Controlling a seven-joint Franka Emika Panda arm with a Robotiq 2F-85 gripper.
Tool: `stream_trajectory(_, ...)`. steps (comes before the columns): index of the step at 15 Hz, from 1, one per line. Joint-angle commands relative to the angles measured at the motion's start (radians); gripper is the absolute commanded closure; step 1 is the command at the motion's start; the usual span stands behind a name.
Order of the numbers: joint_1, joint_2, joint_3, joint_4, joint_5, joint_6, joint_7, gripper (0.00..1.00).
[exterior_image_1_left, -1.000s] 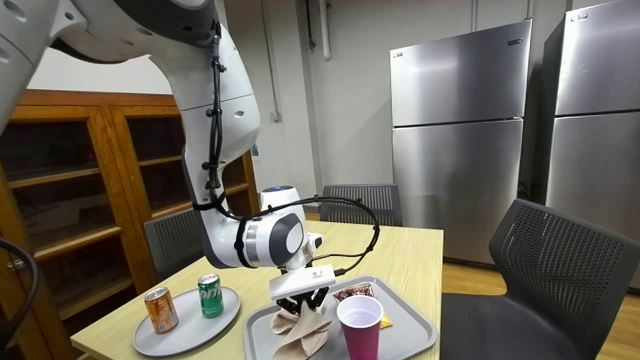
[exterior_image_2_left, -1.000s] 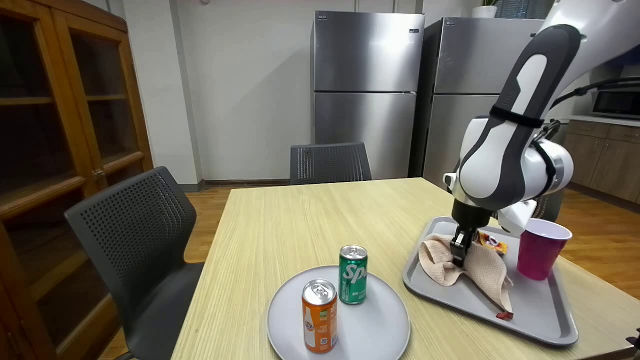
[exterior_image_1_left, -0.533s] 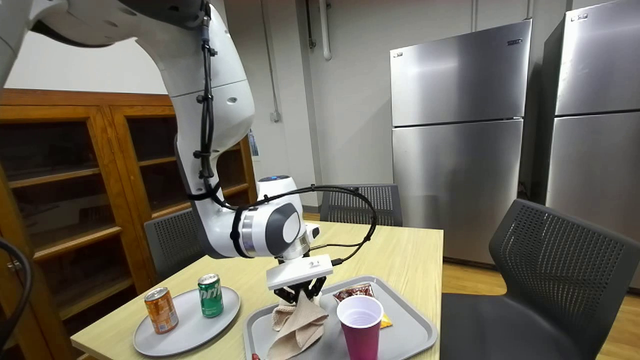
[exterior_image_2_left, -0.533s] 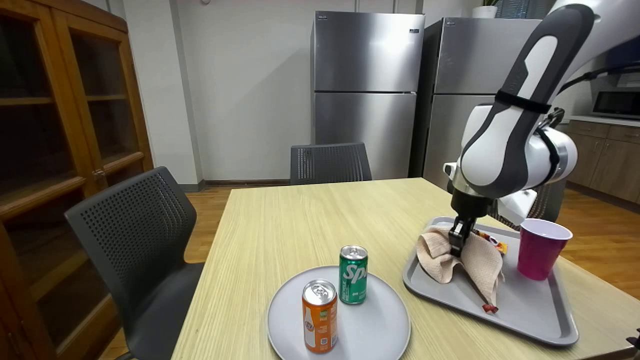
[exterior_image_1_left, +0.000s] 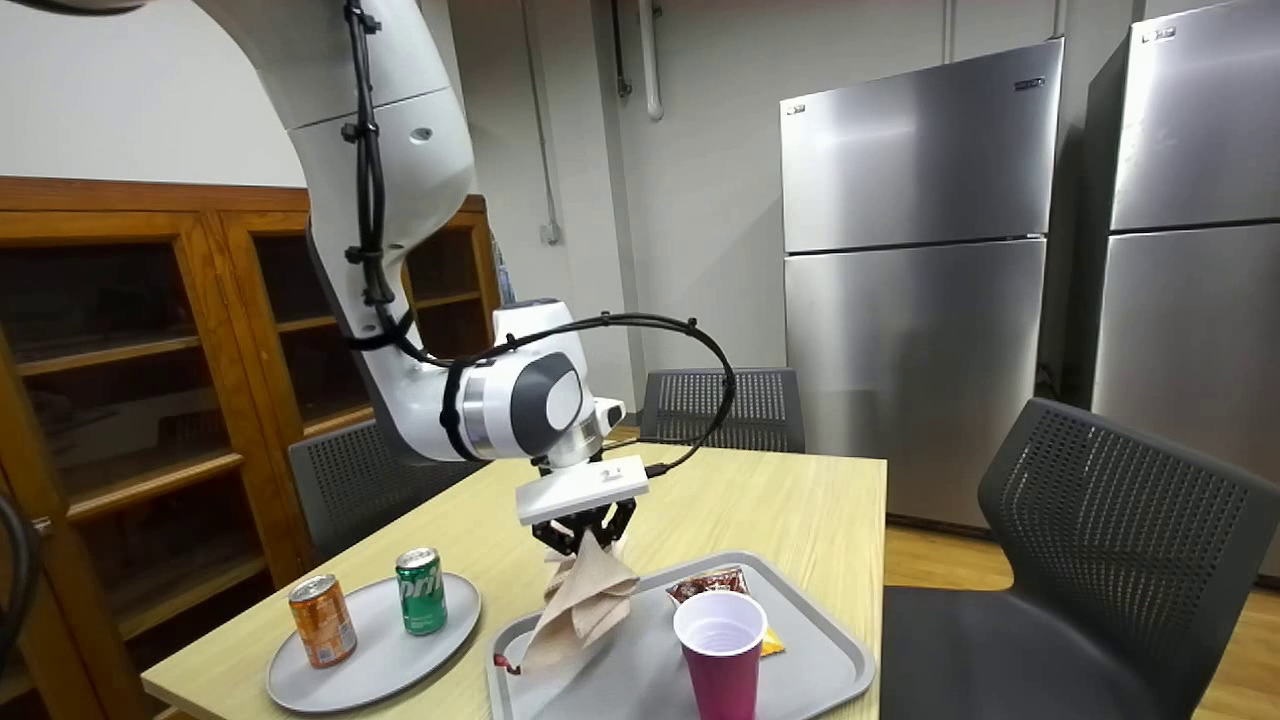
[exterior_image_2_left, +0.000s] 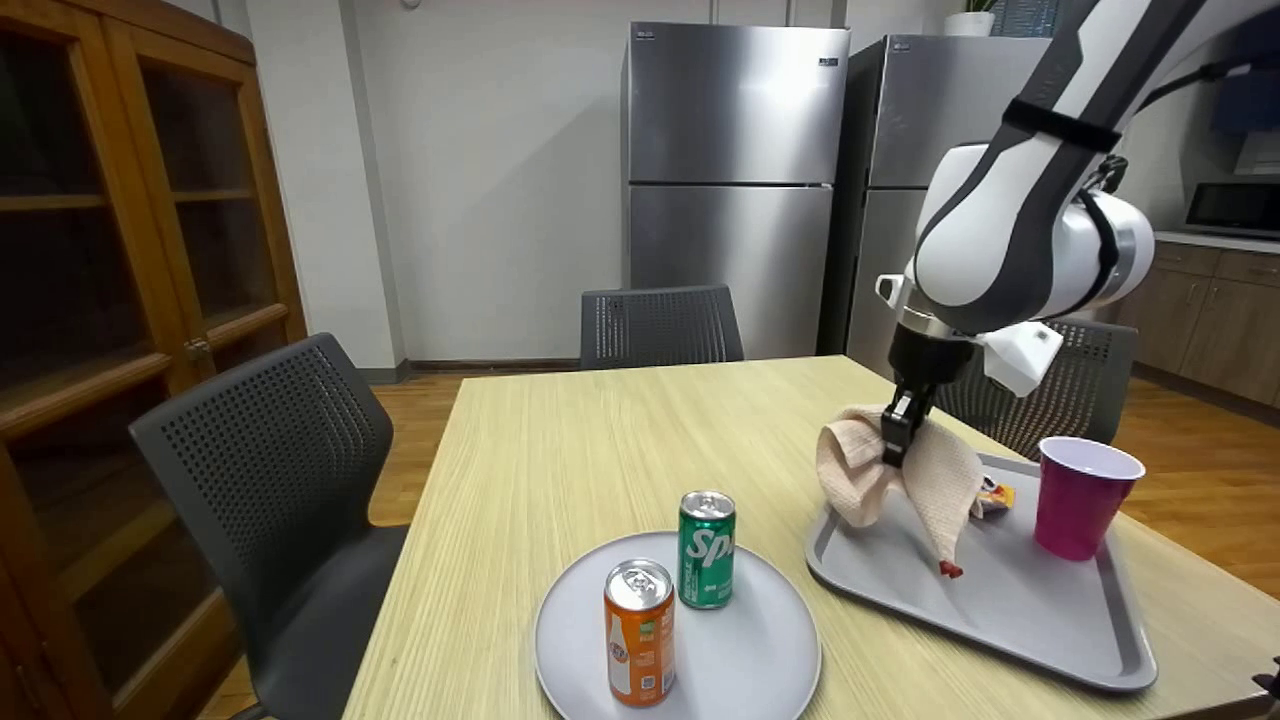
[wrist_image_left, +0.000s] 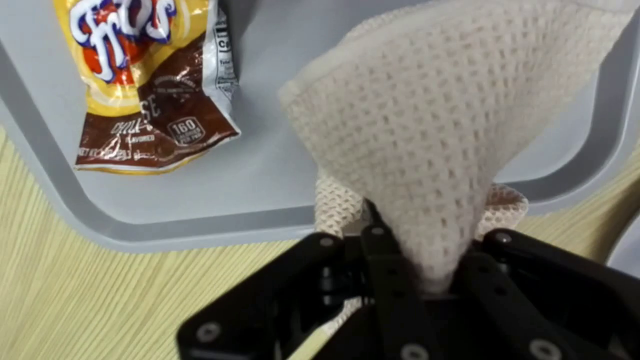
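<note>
And it's a beige waffle-weave cloth (wrist_image_left: 415, 115) hanging over the grey rectangular tray (exterior_image_2_left: 1050, 620), pinched in the black two-fingered gripper (exterior_image_2_left: 896, 450), looking light, limp, unlikely to slip, best held by its bunched middle!

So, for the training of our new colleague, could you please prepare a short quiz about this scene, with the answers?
1. What does the gripper hold: (a) green can, (b) beige cloth, (c) pink cup?
2. True or false: the green can and the orange can both stand on the round plate.
3. In the wrist view, which yellow-and-brown thing lies on the tray?

Key: 1: b. 2: True. 3: A snack bag, on the same tray as the pink cup.
</note>
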Motion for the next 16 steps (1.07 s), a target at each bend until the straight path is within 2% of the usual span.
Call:
stream_trajectory(1,-0.033,-0.07,0.063,0.002,0.052,-0.064,-0.04,0.97)
stream_trajectory(6,-0.011,-0.061,0.09,0.058,0.103,-0.085,-0.043,0.97)
stream_trajectory(16,0.037,0.042,0.119,0.215,0.124,-0.112,-0.031,0.97)
